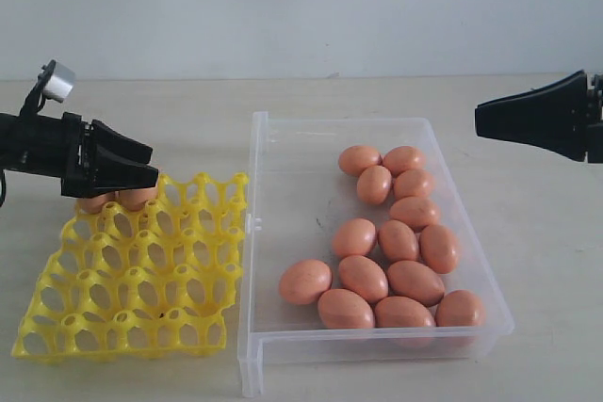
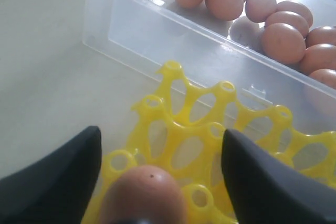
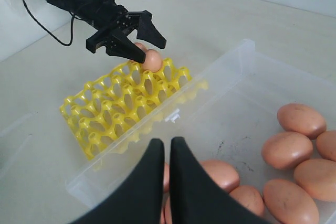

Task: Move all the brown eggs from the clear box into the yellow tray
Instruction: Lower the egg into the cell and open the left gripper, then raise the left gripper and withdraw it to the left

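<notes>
Roughly fourteen brown eggs (image 1: 399, 240) lie loose in the clear box (image 1: 259, 233), crowded toward its right side and mostly touching one another. Two more eggs sit in the far left cups of the yellow tray (image 1: 141, 298), which lies just beside the box on its left.

The left gripper (image 1: 154, 165) hovers low over those two tray eggs. Its jaws are spread wide on either side of one seated egg (image 2: 142, 192) and do not clamp it. The right gripper (image 1: 482, 118) hangs above the far right of the box with its jaws pressed together, holding nothing.

The nearest risk is at the tray. The left fingers are close to the seated egg, so a sideways drift as the arm lifts could nudge that egg against its neighbour or tip it out of the cup. The tray looks light, and a snagged peg could drag it.

In the box the eggs are smooth and tightly packed. A reach into the cluster may roll neighbours away, pinch two at once, or let one slip free over the box wall.
</notes>
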